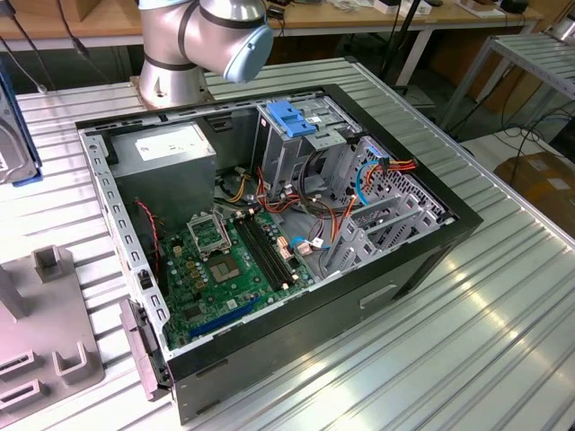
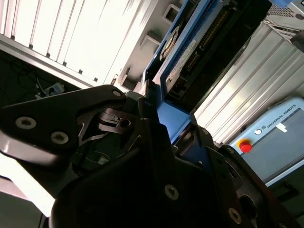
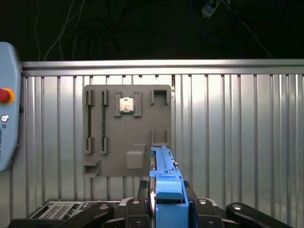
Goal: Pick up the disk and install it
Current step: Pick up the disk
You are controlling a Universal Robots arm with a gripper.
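Observation:
The disk (image 3: 166,176) stands on edge between the black jaws of my gripper (image 3: 166,192), its blue plastic frame facing the first wrist view. The second wrist view shows the disk's (image 2: 183,57) white label and grey metal face, with the blue frame running down into the gripper (image 2: 164,128), which is shut on it. The disk hangs above the ribbed metal table, apart from the grey fixture plate (image 3: 127,130). At the exterior view's far left edge, a grey slab with a blue edge, the disk (image 1: 13,135), is seen well away from the open computer case (image 1: 269,224).
The open case holds a drive cage with a blue plastic top (image 1: 292,118), a grey power supply box (image 1: 166,151), a green motherboard (image 1: 225,260) and loose cables (image 1: 377,171). The fixture plate carries a small chip (image 3: 126,105). A pendant with a red button (image 3: 5,123) lies beside it.

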